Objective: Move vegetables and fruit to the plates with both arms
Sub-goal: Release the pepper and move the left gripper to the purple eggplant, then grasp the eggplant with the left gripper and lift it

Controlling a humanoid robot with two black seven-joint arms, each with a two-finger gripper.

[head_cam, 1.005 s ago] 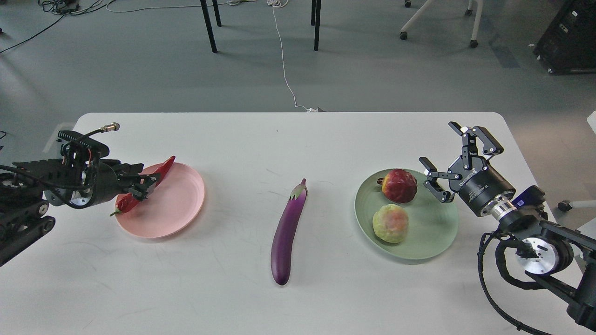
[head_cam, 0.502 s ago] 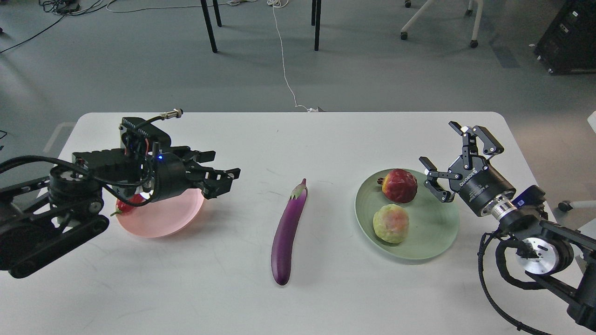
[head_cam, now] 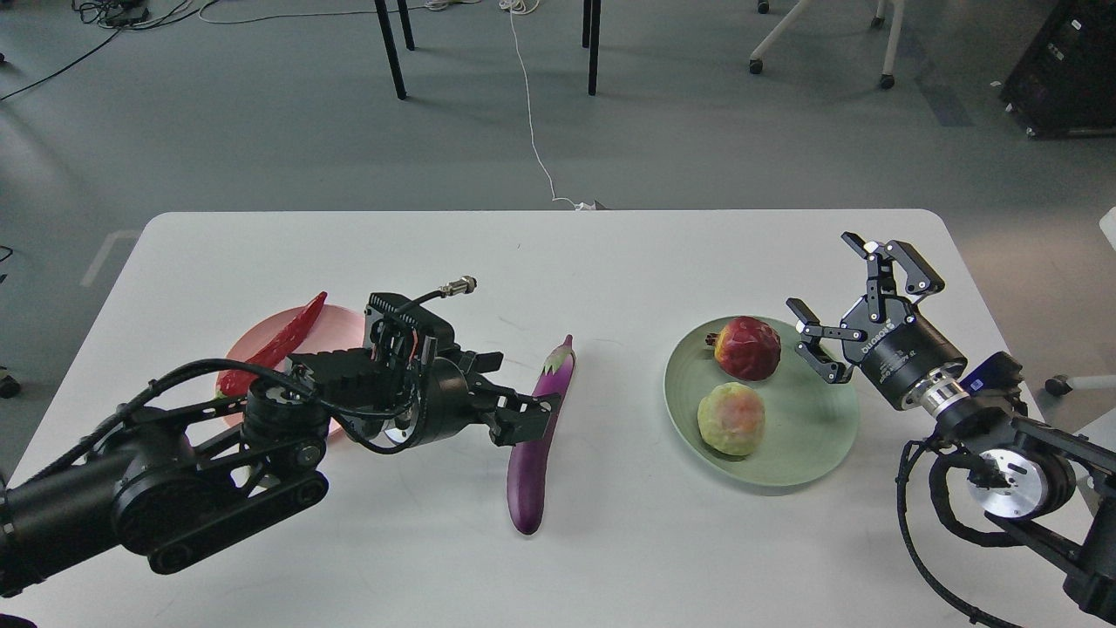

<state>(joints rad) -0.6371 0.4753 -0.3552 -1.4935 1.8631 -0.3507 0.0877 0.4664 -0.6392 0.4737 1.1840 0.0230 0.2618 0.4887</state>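
The red chili pepper [head_cam: 270,347] lies across the left part of the pink plate [head_cam: 342,324], which my left arm partly hides. The purple eggplant [head_cam: 534,462] lies lengthwise on the table in the middle. My left gripper [head_cam: 516,408] is open, its fingertips right at the eggplant's left side near its middle. The dark-red pomegranate [head_cam: 748,348] and the yellow-green fruit [head_cam: 731,418] sit on the pale green plate [head_cam: 815,436] at the right. My right gripper [head_cam: 850,301] is open and empty, just right of the pomegranate over the plate's far right rim.
The white table [head_cam: 610,262] ends at its far edge near the top third. Beyond it are black table legs [head_cam: 391,48], a white cable [head_cam: 532,113] on the floor and a chair base [head_cam: 819,44].
My left gripper let go of the chili on the pink plate, opened, and swept right across the plate to the eggplant's left side. The right arm has barely moved.
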